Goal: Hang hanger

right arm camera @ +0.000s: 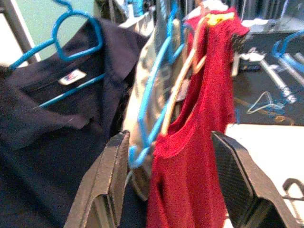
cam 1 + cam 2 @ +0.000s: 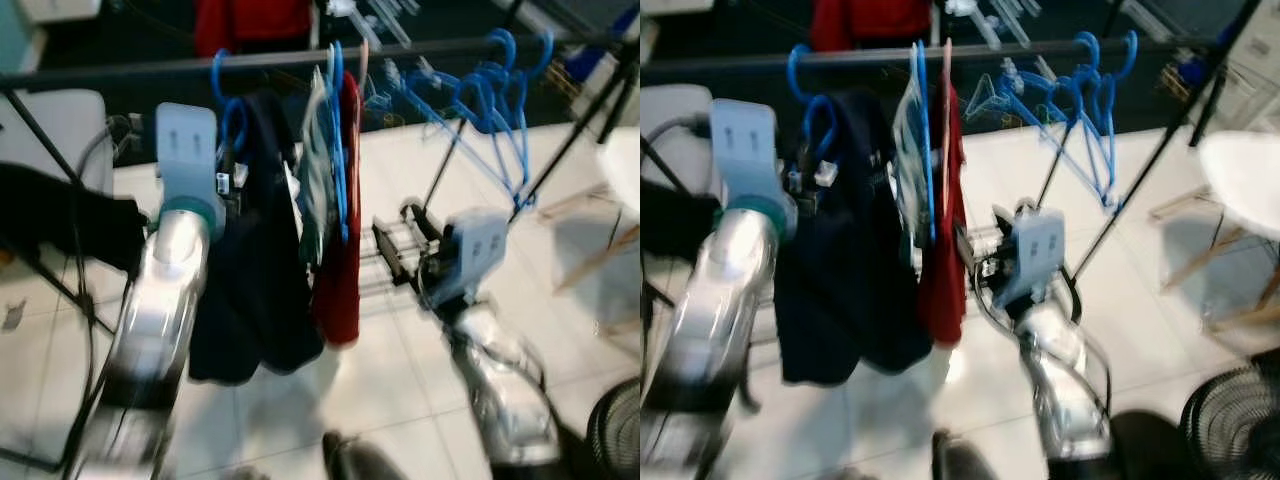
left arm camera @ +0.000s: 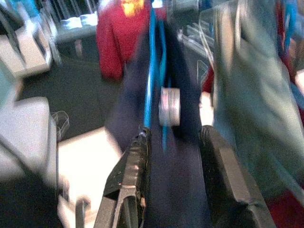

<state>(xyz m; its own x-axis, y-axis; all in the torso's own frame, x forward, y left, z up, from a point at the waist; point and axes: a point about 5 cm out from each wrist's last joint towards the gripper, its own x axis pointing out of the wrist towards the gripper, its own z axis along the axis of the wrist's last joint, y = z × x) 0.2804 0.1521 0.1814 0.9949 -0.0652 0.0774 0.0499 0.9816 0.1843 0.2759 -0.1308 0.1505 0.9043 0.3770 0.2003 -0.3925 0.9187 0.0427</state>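
Both eye views smeared by motion blur, edges soft throughout. White floor tiles [image 2: 400,370] bright, slightly glaring; upper background dark. Left wrist view heavily blurred; right wrist view sharper, evenly lit.

I see a pale tiled floor [image 2: 400,370] catching bright light. To my right stand a white round table [image 2: 1245,175] on slanted wooden legs and a dark floor fan [image 2: 1235,420]. A white chair [image 2: 60,130] sits at left; beyond is dark.
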